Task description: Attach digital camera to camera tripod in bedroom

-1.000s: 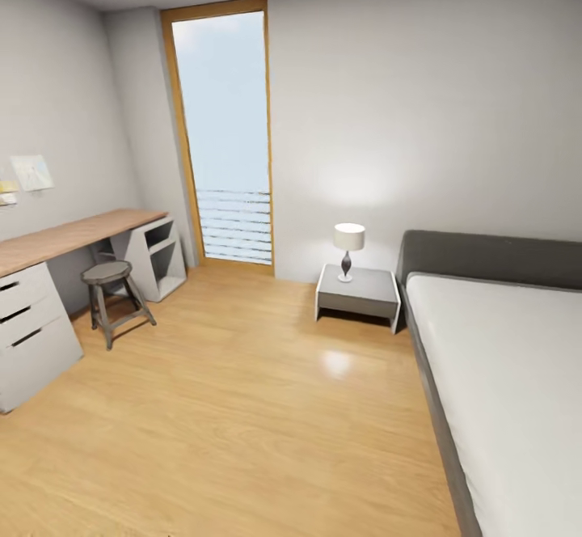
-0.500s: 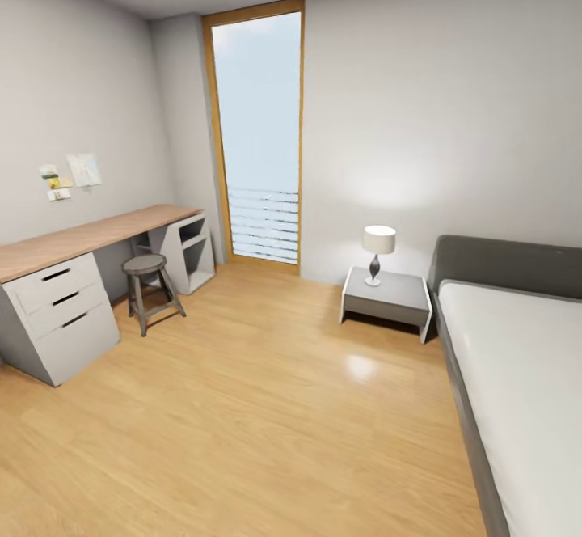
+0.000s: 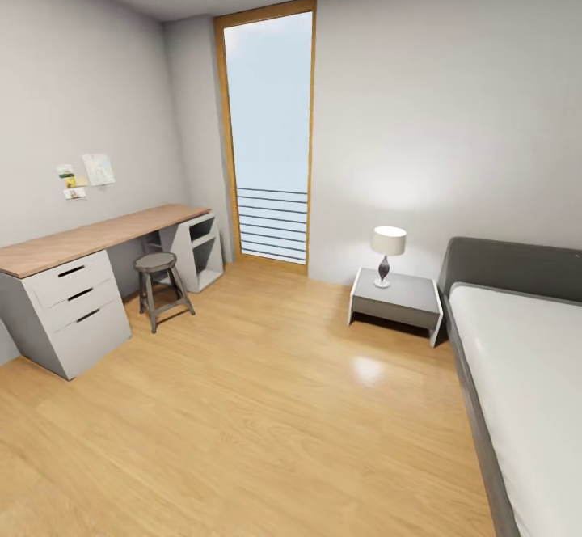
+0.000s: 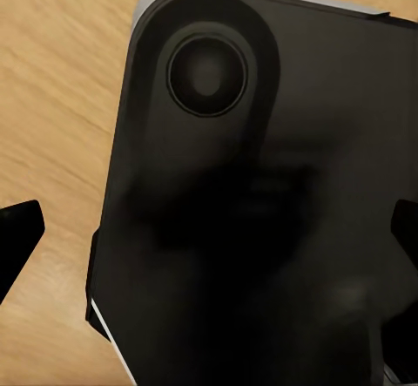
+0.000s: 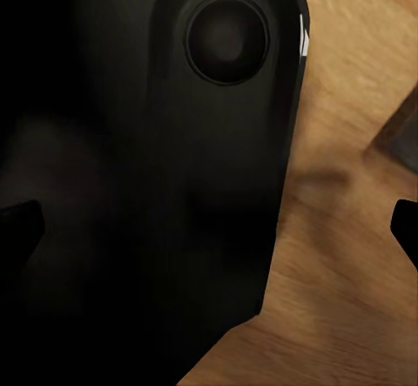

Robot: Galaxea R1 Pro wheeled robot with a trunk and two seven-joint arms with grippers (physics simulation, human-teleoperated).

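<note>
The bedroom (image 3: 267, 408) spreads out ahead in the head view: light wood plank floor, pale walls, and one tall wood-framed window (image 3: 271, 128) on the far wall. On the left stands one wood-topped white desk (image 3: 89, 234) with three drawers at its near end, one grey round-seated stool (image 3: 159, 286) just beside it, and a few small papers (image 3: 87, 173) on the wall above. On the right lies one grey-framed bed (image 3: 517, 359), with one low grey nightstand (image 3: 398, 298) just beside its far end, carrying one lit white-shaded lamp (image 3: 388, 254).

In the left wrist view, the left gripper (image 4: 209, 229) points down at the wood floor; its two dark fingertips (image 4: 17, 229) sit at opposite edges of the picture, spread wide with nothing pinched, and a dark rounded part of the robot's own body lies between them. In the right wrist view, the right gripper (image 5: 209, 225) hangs likewise over the floor, its fingertips (image 5: 405, 225) well apart around another dark body panel.
</note>
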